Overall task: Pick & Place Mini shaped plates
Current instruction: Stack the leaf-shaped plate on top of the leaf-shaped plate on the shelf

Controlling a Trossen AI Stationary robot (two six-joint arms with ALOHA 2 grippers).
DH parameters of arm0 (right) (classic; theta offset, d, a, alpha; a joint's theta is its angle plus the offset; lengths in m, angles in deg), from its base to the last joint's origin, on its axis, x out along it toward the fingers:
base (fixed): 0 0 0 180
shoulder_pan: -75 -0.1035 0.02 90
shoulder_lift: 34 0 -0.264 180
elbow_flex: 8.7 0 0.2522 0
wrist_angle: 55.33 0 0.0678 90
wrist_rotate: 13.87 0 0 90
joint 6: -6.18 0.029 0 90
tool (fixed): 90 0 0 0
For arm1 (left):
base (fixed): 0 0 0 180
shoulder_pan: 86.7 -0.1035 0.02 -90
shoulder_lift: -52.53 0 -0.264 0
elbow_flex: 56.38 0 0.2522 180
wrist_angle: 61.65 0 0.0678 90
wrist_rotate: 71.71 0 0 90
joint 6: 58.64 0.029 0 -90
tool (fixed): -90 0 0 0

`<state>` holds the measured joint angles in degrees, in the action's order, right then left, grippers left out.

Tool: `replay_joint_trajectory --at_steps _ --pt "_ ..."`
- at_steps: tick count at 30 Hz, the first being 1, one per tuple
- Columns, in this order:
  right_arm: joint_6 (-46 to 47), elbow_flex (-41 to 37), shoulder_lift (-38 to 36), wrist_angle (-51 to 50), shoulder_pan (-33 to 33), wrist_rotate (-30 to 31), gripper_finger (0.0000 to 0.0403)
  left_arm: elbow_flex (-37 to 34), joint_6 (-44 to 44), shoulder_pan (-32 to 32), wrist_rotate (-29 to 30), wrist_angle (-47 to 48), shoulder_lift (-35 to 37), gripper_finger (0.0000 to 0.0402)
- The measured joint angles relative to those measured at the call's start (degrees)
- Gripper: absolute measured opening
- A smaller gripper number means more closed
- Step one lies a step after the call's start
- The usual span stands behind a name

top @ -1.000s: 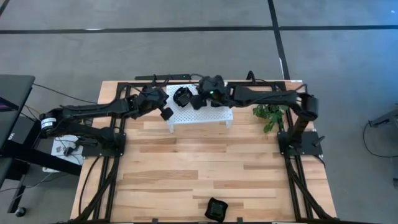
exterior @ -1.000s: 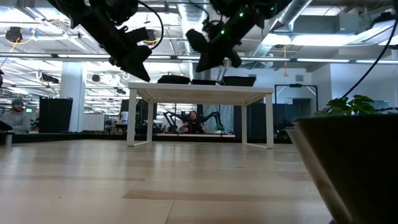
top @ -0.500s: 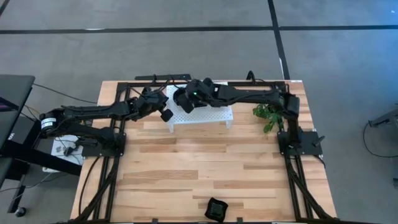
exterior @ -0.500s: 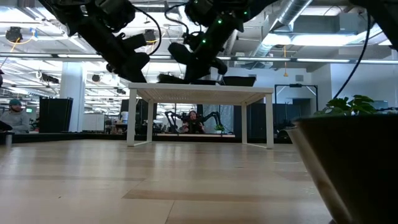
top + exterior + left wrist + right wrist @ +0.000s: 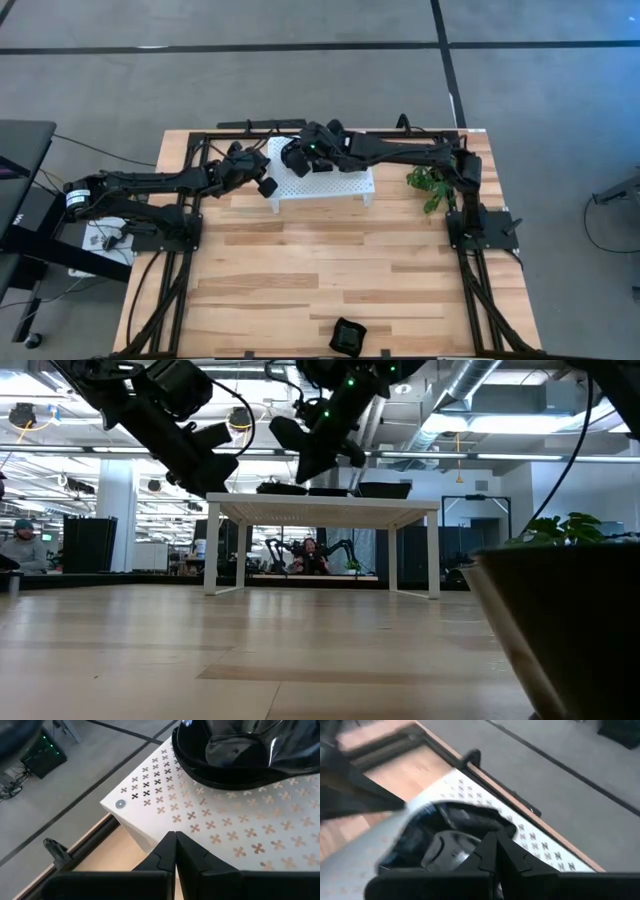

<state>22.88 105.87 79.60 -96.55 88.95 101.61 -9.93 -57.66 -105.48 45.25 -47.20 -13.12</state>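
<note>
1. Black mini shaped plates sit stacked on the white perforated rack, far side of table
2. Right gripper has swung left over the stack in the last second, clenched, empty
3. Left gripper at the rack's left corner, clenched, barely moved
4. No pick yet

Even, bright overhead light falls on the worktop, casting only soft shadows under the white rack; ceiling strip lights glare in the low view, where the plant pot looms blurred; glossy black plates catch highlights; the right wrist view smears with motion
</note>
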Motion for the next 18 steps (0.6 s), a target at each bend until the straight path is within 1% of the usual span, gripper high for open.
replay_joint_trajectory --at_steps 3,7,14,16,18 --pt "1.77 -0.32 0.07 -1.63 0.56 0.22 0.0000 -0.63 0.00 0.03 0.00 -1.30 0.01 0.0007" --pt "4.25 -0.67 0.07 -3.63 1.08 3.41 0.0000 -0.68 0.02 0.04 -0.04 -2.67 0.02 0.0007" --pt "5.76 -0.80 1.53 -4.84 2.56 1.51 0.0000 -0.68 0.02 0.04 -0.04 -4.40 0.02 0.0007" --pt "5.78 -0.64 1.81 -3.17 2.69 1.39 0.0000 -0.68 0.02 0.04 -0.04 -4.64 0.02 0.0007" --pt "5.77 -0.69 1.84 -3.55 2.69 1.28 0.0000 -0.68 0.02 0.04 -0.04 -4.77 0.02 0.0007"
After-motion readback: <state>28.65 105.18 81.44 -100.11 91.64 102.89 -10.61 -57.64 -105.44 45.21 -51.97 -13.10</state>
